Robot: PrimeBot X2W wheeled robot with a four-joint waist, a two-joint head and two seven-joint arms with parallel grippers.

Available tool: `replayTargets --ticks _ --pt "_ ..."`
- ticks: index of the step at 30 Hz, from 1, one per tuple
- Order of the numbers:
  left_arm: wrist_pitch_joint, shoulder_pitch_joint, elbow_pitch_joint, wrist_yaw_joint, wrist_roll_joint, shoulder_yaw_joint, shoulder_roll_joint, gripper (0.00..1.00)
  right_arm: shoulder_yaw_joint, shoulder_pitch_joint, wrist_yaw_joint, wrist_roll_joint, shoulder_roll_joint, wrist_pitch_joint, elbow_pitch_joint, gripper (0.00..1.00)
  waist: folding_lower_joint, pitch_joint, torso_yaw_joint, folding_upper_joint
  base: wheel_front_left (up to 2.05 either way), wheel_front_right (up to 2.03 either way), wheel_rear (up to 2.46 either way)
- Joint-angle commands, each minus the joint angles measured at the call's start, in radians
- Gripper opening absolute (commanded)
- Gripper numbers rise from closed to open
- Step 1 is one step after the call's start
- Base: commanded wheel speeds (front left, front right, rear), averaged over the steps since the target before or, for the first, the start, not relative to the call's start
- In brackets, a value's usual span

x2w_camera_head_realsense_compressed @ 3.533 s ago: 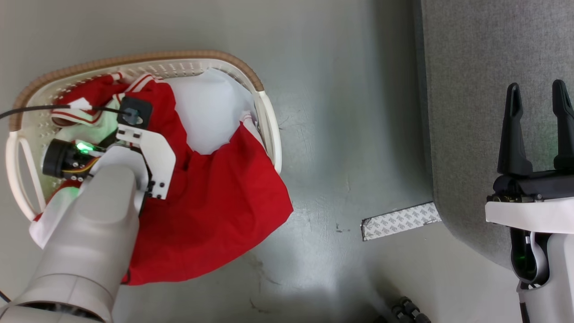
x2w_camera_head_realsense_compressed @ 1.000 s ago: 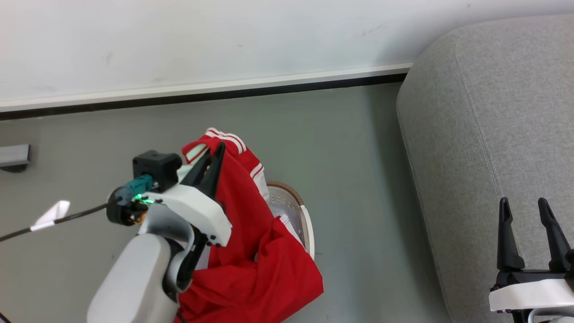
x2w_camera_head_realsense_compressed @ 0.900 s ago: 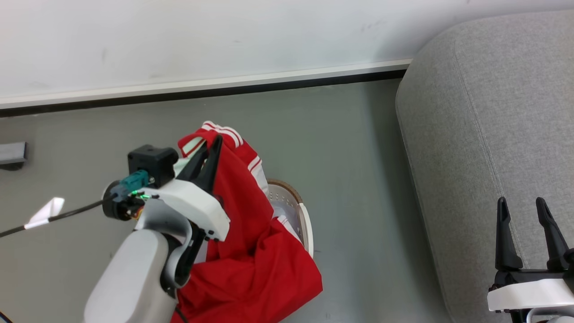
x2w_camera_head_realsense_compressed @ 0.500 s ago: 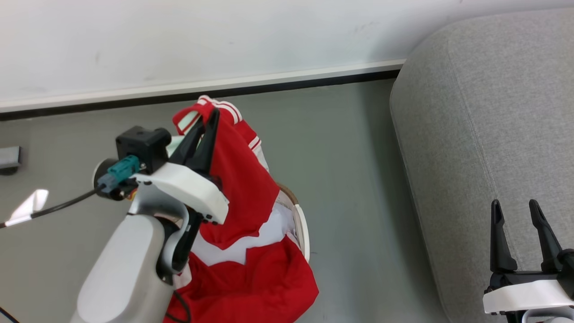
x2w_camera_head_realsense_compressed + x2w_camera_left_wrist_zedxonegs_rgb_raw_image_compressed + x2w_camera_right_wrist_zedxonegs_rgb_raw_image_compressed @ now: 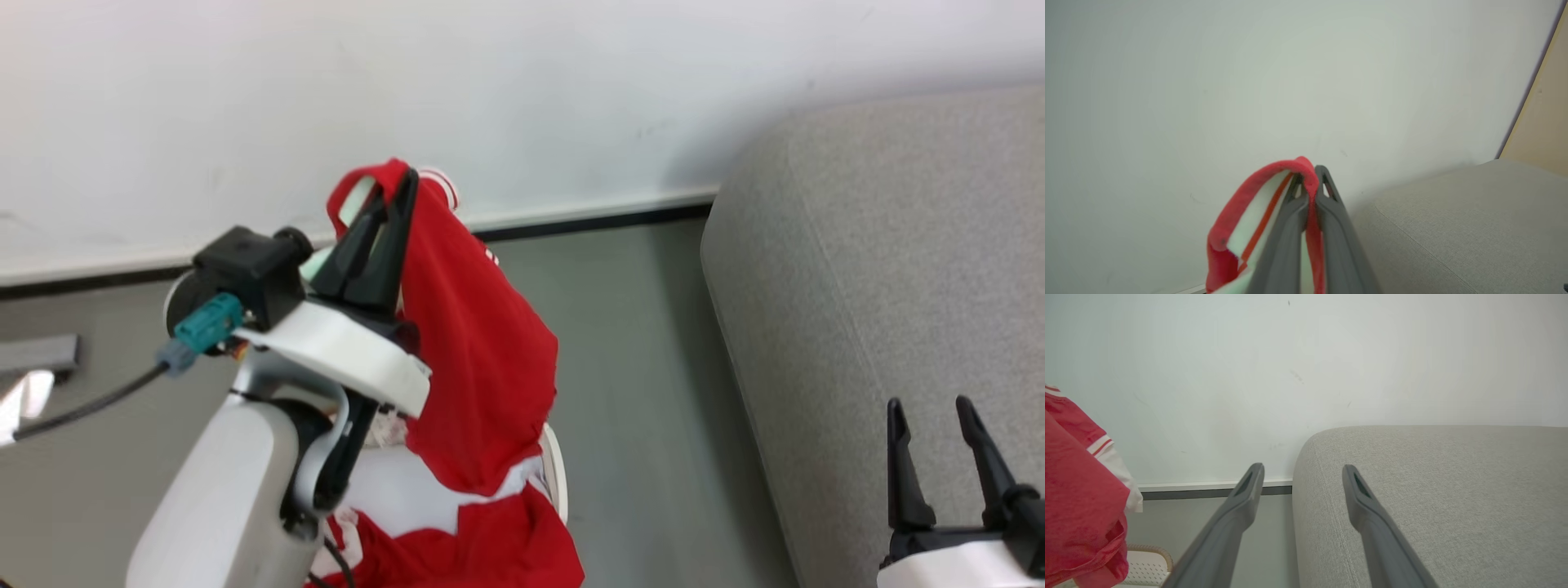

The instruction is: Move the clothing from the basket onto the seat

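My left gripper [image 5: 392, 184] is shut on a red garment [image 5: 478, 351] with white trim, lifted high so the cloth hangs down its right side. In the left wrist view the red collar [image 5: 1257, 192] is pinched between the left gripper [image 5: 1310, 173] fingers. More red clothing [image 5: 482, 551] lies below in the basket [image 5: 557, 478], of which a sliver of white rim shows. The grey seat [image 5: 882, 278] is at the right. My right gripper [image 5: 931, 408] stands open over the seat's front part, empty; its fingers [image 5: 1249, 486] spread before the seat [image 5: 1433, 490].
A white wall [image 5: 522, 90] with a dark-edged baseboard [image 5: 588, 216] runs behind. Grey floor [image 5: 637, 367] separates basket and seat. A grey box [image 5: 37, 353] sits at the far left by the wall. The basket's brown rim [image 5: 1153, 552] shows low in the right wrist view.
My left gripper has risen with the red garment, pulling it further up out of the basket. The camera has tilted up. The right gripper stays open.
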Motion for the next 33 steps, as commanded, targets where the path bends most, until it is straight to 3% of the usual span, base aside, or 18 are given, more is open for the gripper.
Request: replayTargets --ticks 1,8,13,19,25,33 --pt "0.008 0.028 -0.019 0.005 -0.007 -0.003 0.005 0.0 0.004 0.024 -0.002 -0.01 -0.001 0.0 -0.005 1.0 0.0 -0.049 0.007 0.0 0.0 0.0 0.0" --pt "0.035 0.105 -0.063 0.017 -0.026 -0.008 0.022 0.0 0.028 0.085 -0.002 -0.052 -0.001 0.0 -0.032 1.0 0.0 -0.143 0.029 0.0 0.0 0.0 0.0" --pt "0.055 0.137 -0.086 0.024 -0.03 -0.013 0.032 0.0 0.099 0.107 -0.002 -0.069 0.0 0.0 -0.075 1.0 0.0 -0.17 0.048 0.0 0.0 0.0 0.0" --pt "0.08 0.156 -0.117 0.017 -0.029 -0.042 0.034 0.0 0.305 0.065 -0.002 -0.067 -0.011 0.0 -0.117 1.0 0.0 -0.178 0.058 0.0 0.0 0.0 0.0" --pt "0.105 0.164 -0.135 0.001 -0.035 -0.086 0.024 0.0 0.55 -0.033 -0.002 -0.022 -0.075 0.0 -0.126 1.0 0.0 -0.183 0.058 0.0 0.0 0.0 0.0" --pt "0.112 0.146 -0.142 -0.022 -0.046 -0.139 -0.006 0.0 0.678 -0.154 -0.002 0.033 -0.131 0.0 -0.088 1.0 0.0 -0.188 0.076 0.0 0.0 0.0 0.0"
